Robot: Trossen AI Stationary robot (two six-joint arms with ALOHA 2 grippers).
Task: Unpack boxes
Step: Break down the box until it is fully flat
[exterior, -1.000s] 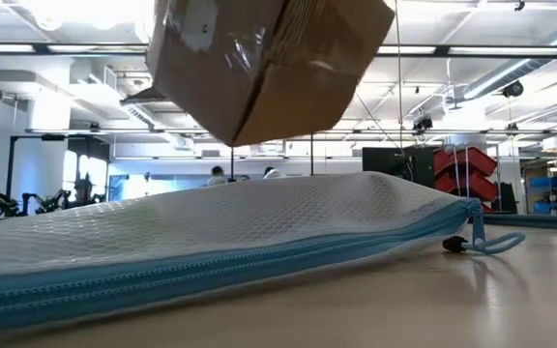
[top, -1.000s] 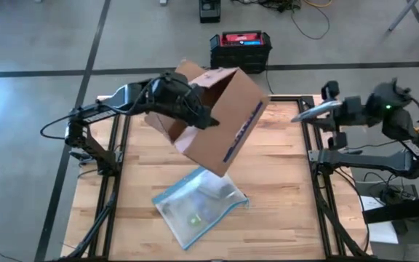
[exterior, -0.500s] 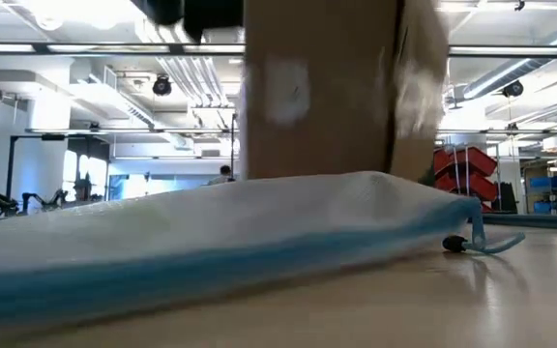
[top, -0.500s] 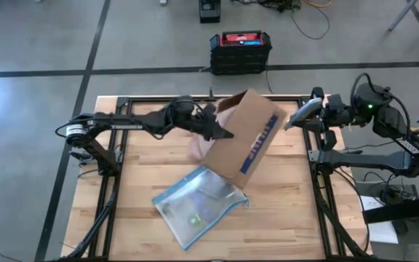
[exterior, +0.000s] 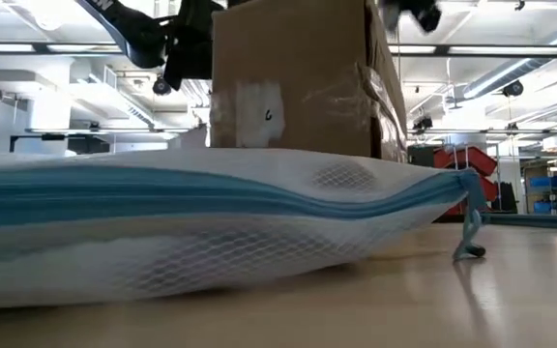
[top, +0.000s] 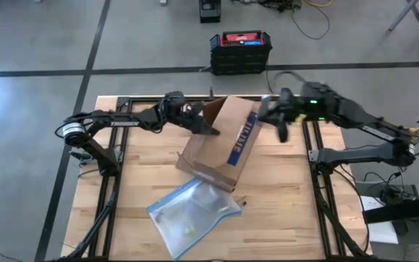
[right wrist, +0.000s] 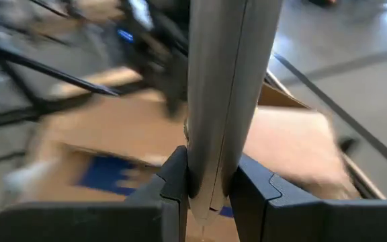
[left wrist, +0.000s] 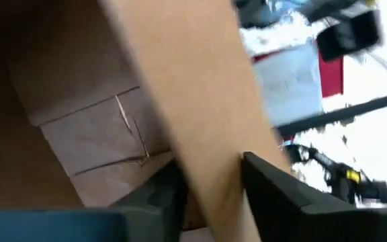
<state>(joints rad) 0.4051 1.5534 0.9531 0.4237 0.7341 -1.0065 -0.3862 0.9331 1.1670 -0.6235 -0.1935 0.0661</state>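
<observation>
The brown cardboard box [top: 220,145] lies on the table with its blue label [top: 243,137] facing up and its open end toward the far left. In the low view, the box [exterior: 293,77] stands behind the pouch. My left gripper [top: 208,128] is at that open end, opening around a wall. My right gripper [top: 280,122] hovers by the box's far right corner, shut on a grey metal tool [right wrist: 222,87]. A clear blue-edged zip pouch [top: 192,212] lies flat just near of the box; it also fills the front of the low view [exterior: 211,222]. My left gripper has the box's side wall [left wrist: 210,181] at the open end, one finger inside the box and one outside. It reaches in level from the table's left. The box rests on the table. My right gripper pinches the grey tool's lower end [right wrist: 213,176] between its two fingers. The tool runs on past the fingertips, along the fingers, and is clear of the table.
A black crate with a red top [top: 240,45] stands on the floor beyond the table's far edge. The pouch's zip pull [exterior: 470,237] hangs at its right end. Bare wood shows at the table's near right [top: 282,211].
My left gripper has come down with the box, which hung tilted in the air and now lies on the table by the pouch. The pouch has slid a little toward the near left. My right gripper has swung from the table's right edge toward the box's far right corner.
</observation>
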